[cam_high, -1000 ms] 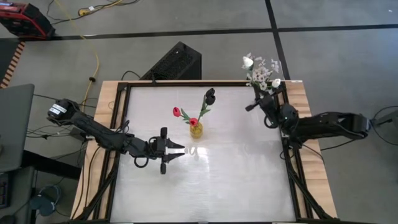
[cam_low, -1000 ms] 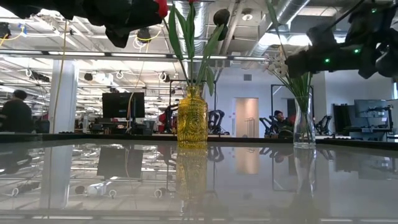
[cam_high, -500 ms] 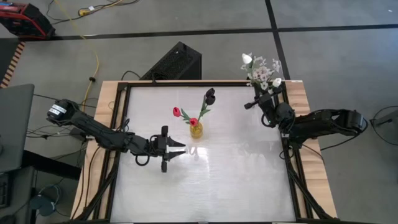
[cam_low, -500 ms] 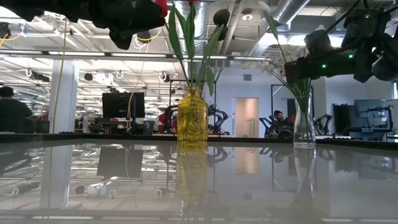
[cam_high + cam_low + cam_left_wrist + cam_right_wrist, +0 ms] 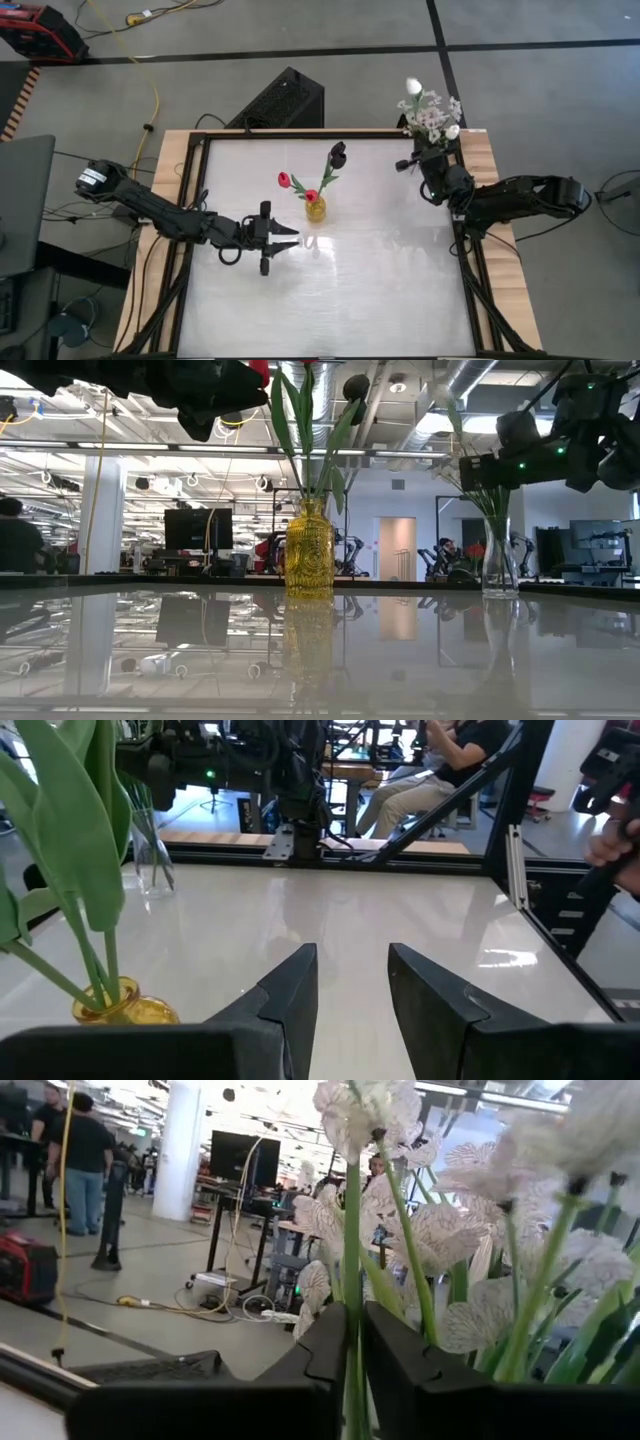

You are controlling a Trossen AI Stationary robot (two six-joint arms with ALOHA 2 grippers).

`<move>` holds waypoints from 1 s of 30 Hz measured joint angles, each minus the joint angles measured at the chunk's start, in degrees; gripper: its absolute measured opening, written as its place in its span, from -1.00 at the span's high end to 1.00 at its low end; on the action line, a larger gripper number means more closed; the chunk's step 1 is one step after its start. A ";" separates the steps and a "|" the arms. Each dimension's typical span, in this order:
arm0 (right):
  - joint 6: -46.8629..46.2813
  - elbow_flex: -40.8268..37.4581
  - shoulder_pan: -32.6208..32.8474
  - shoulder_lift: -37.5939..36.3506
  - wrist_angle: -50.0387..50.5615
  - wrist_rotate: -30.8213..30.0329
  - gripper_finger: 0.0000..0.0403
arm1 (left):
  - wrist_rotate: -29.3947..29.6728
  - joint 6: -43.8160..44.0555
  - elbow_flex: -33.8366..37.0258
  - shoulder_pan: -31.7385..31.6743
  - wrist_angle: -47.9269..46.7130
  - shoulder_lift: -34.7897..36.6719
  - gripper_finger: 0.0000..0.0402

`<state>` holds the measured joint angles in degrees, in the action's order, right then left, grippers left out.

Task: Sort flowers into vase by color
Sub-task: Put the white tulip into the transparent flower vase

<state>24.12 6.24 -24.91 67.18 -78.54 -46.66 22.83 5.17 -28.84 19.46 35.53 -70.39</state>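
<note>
At the table's far right corner, a white flower's upright stem [image 5: 352,1260] is pinched between the right gripper's [image 5: 357,1342] nearly closed jaws above the clear vase [image 5: 497,555]. The left gripper [image 5: 283,239], jaws narrowly parted, is parked near the yellow vase [image 5: 315,209].

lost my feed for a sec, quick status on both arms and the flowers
Right end effector shut on a white flower stem at clear vase. Left end effector open, idle beside yellow vase. Nothing blocking.
</note>
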 joint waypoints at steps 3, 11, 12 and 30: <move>-2.04 0.00 0.00 0.00 0.01 0.00 0.66 | 0.00 0.02 0.00 0.00 0.00 0.00 0.44; -3.74 0.00 0.14 0.00 0.01 -1.92 0.78 | 0.00 0.09 0.00 0.00 -0.02 0.00 0.44; -3.72 0.00 0.25 0.00 0.03 -1.92 0.78 | -0.02 0.09 0.00 0.00 -0.02 0.00 0.44; 10.29 2.69 10.69 -0.11 4.62 -15.27 0.49 | -3.15 -0.50 -0.02 0.02 -0.05 -0.01 0.44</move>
<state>34.41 8.93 -14.22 67.07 -73.92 -61.93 19.68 4.67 -28.86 19.49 35.48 -70.40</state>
